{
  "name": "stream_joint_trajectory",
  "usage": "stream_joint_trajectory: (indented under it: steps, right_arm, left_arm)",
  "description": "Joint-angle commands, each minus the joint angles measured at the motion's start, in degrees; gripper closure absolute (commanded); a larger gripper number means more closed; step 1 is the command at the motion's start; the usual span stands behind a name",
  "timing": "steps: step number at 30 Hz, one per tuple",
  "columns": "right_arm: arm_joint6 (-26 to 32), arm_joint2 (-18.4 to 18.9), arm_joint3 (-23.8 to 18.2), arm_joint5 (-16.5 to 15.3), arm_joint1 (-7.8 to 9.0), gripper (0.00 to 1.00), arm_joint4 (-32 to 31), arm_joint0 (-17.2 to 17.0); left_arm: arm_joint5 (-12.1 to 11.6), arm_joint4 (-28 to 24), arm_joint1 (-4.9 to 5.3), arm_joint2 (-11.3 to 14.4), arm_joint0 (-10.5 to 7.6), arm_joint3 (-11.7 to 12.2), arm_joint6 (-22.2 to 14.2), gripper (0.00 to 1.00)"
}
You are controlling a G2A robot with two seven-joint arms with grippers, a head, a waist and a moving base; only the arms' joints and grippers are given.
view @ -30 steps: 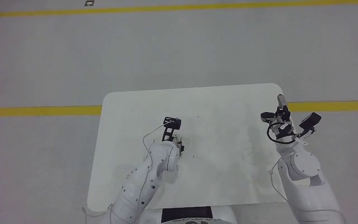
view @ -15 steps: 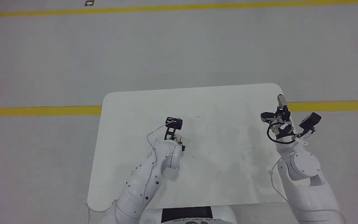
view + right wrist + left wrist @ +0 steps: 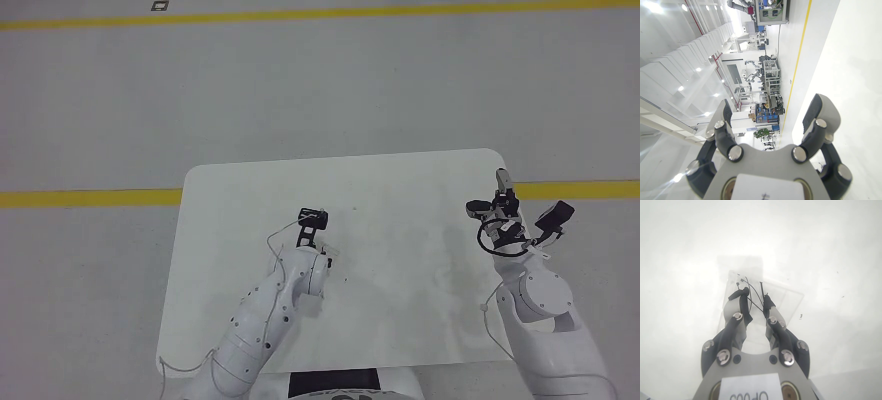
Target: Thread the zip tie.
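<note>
Several thin black zip ties (image 3: 752, 289) lie over a clear plastic holder (image 3: 787, 302) on the white table (image 3: 400, 300). My left gripper (image 3: 755, 294) hangs right over them, open by a narrow gap. The strands cross between its black-taped fingertips (image 3: 743, 292), and one straight tie (image 3: 762, 291) runs along the inner face of the other finger. From above, the left gripper (image 3: 312, 218) sits left of the table's middle. My right gripper (image 3: 490, 198) is at the table's right edge, raised and pointing away, and it stands wide open (image 3: 772, 103) with nothing between its fingers.
Bare table surface stretches between the two arms and toward the near edge. Small dark specks (image 3: 800, 316) lie on the table beside the holder. A yellow floor line (image 3: 90, 197) runs past the table on both sides.
My left arm has crept slightly forward and to the right, keeping its gripper over the holder. The right arm has not moved.
</note>
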Motion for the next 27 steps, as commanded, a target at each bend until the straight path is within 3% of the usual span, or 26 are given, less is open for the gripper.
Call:
stream_joint_trajectory:
  steps: [1, 13, 21, 27]
  right_arm:
    - [0.00, 0.00, 0.00, 0.00, 0.00, 0.00, 0.00, 0.00]
    - [0.00, 0.00, 0.00, 0.00, 0.00, 0.00, 0.00, 0.00]
    - [0.00, 0.00, 0.00, 0.00, 0.00, 0.00, 0.00, 0.00]
    - [0.00, 0.00, 0.00, 0.00, 0.00, 0.00, 0.00, 0.00]
  left_arm:
    - [0.00, 0.06, -0.19, -0.08, -0.25, 0.55, -0.02, 0.85]
    - [0.00, 0.35, -1.03, -0.51, -1.04, 2.40, -0.04, 0.87]
    - [0.00, 0.83, -1.36, -0.85, -1.21, 3.07, -0.23, 1.00]
    - [0.00, 1.31, -1.54, -1.09, -1.19, 3.27, -0.38, 1.00]
